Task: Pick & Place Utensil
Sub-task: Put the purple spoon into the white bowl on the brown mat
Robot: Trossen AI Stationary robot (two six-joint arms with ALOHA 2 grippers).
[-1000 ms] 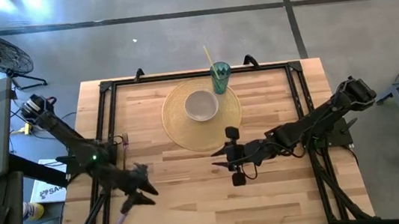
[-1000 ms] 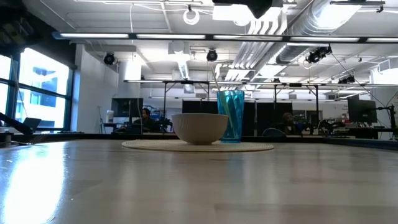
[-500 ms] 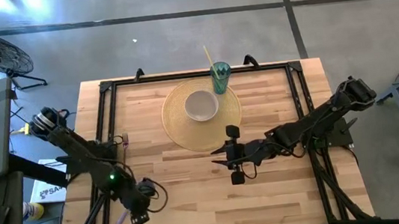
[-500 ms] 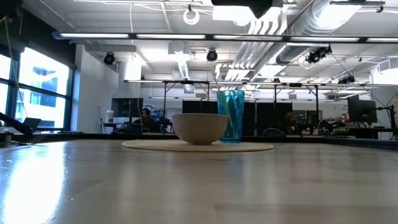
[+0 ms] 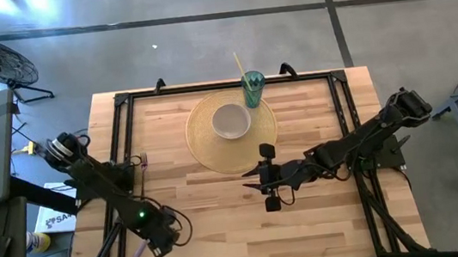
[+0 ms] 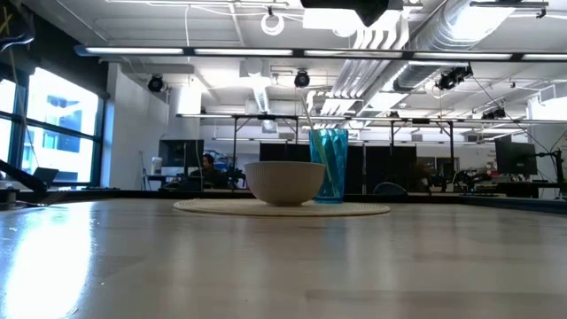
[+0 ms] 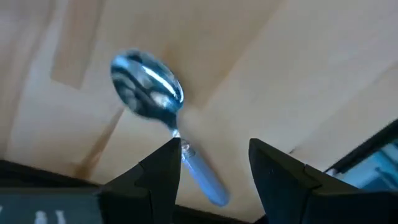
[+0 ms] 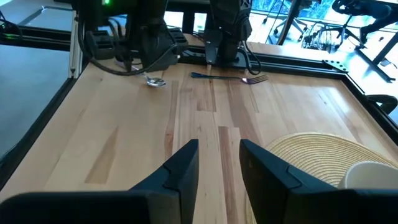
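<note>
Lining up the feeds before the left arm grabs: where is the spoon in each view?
High view: spoon by the table's near-left edge, mostly under the left tool.
Low view: not in it.
Left wrist view: spoon just ahead of the open fingers, handle running between them.
Right wrist view: spoon far across the table, under the left arm.
Shared landmark: the fork.

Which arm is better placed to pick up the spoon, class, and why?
The left. Its gripper hangs directly over the spoon with fingers open, while the right gripper waits at mid-table beside the placemat.
</note>
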